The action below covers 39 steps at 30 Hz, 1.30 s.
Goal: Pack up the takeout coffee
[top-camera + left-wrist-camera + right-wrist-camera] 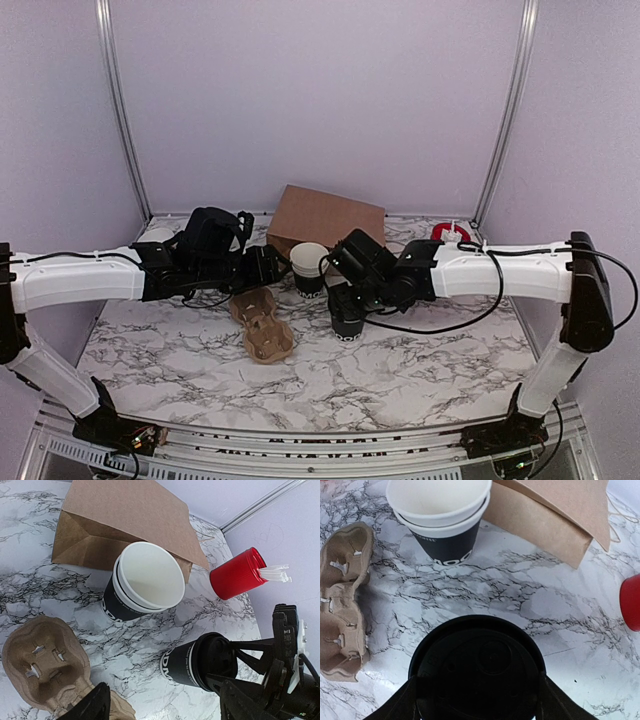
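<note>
The takeout coffee is a black cup with white lettering and a black lid, held just above the marble table. My right gripper is carrying it, one finger pressed against each side of the lid. A brown pulp cup carrier lies flat to the cup's left. My left gripper hovers open over the table between carrier and cup, holding nothing.
Two stacked lidless black cups stand behind the carrier. A brown paper bag is at the back. A red cylinder with white sticks stands at the back right.
</note>
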Each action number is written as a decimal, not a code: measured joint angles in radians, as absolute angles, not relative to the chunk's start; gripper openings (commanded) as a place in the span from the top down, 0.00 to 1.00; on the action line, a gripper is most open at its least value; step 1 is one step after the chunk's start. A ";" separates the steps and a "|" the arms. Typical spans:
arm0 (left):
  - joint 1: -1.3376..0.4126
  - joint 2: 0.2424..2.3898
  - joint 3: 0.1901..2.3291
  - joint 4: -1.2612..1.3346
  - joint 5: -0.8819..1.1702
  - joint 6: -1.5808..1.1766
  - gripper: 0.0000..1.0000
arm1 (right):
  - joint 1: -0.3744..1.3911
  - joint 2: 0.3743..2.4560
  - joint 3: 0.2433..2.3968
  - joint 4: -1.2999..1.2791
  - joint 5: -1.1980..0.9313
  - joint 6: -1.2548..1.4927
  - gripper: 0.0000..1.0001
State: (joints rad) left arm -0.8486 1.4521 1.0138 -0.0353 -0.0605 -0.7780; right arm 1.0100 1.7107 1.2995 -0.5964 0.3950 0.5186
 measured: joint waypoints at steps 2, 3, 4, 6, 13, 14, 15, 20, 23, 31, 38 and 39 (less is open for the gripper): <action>-0.849 1.452 1.014 -0.035 -0.060 -0.778 0.24 | 1.006 1.678 1.268 -0.602 0.404 0.525 0.32; -0.849 1.452 1.014 -0.035 -0.060 -0.778 0.24 | 1.002 1.662 1.251 -0.602 0.408 0.528 0.32; -0.849 1.452 1.014 -0.035 -0.060 -0.778 0.24 | 0.994 1.638 1.228 -0.603 0.411 0.532 0.32; -0.849 1.452 1.014 -0.035 -0.060 -0.778 0.24 | 0.973 1.593 1.180 -0.606 0.416 0.542 0.32; -0.848 1.453 1.014 -0.035 -0.057 -0.777 0.24 | 0.845 1.416 0.996 -0.615 0.450 0.565 0.32; -0.847 1.454 1.014 -0.035 -0.054 -0.777 0.24 | 0.823 1.394 0.976 -0.616 0.455 0.566 0.32; -0.846 1.456 1.014 -0.035 -0.053 -0.776 0.24 | 0.797 1.371 0.955 -0.617 0.458 0.567 0.32; -0.843 1.468 1.015 -0.035 -0.050 -0.774 0.24 | 0.662 1.269 0.868 -0.621 0.479 0.560 0.32; -0.843 1.471 1.017 -0.036 -0.047 -0.773 0.24 | 0.572 1.209 0.823 -0.625 0.482 0.544 0.32; -0.843 1.471 1.018 -0.035 -0.043 -0.772 0.24 | 0.446 1.124 0.760 -0.612 0.447 0.517 0.24; -0.843 1.471 1.018 -0.035 -0.043 -0.772 0.24 | 0.444 1.124 0.760 -0.606 0.431 0.513 0.08; -0.843 1.471 1.018 -0.035 -0.043 -0.772 0.24 | 0.444 1.124 0.760 -0.606 0.428 0.511 0.07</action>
